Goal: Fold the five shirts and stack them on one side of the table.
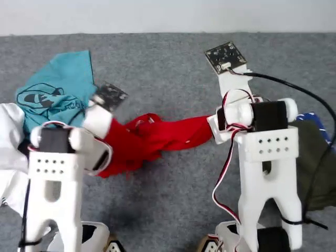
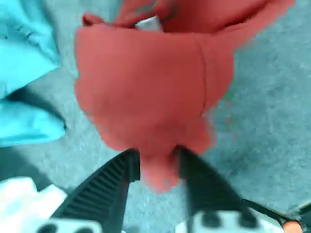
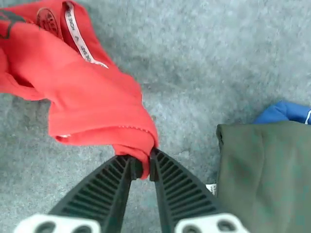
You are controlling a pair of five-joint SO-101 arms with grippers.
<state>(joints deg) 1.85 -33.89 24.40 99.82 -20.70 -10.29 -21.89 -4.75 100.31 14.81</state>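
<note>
The right arm holds the red shirt (image 1: 152, 137) mid-table. The left gripper (image 2: 158, 167) is opening at one bunched end and the right gripper (image 3: 142, 165) pinches the other. It isn't folded yet. A teal shirt (image 1: 58, 89) and a white shirt (image 1: 10, 131) lie rumpled beside the left arm. By the right arm an olive shirt (image 3: 262, 170) lies flat over a blue shirt (image 3: 286, 112), which looks like the stack begun.

neck tape (image 3: 77, 41) on red shirt (image 3: 92, 102) — print, illegible
</note>
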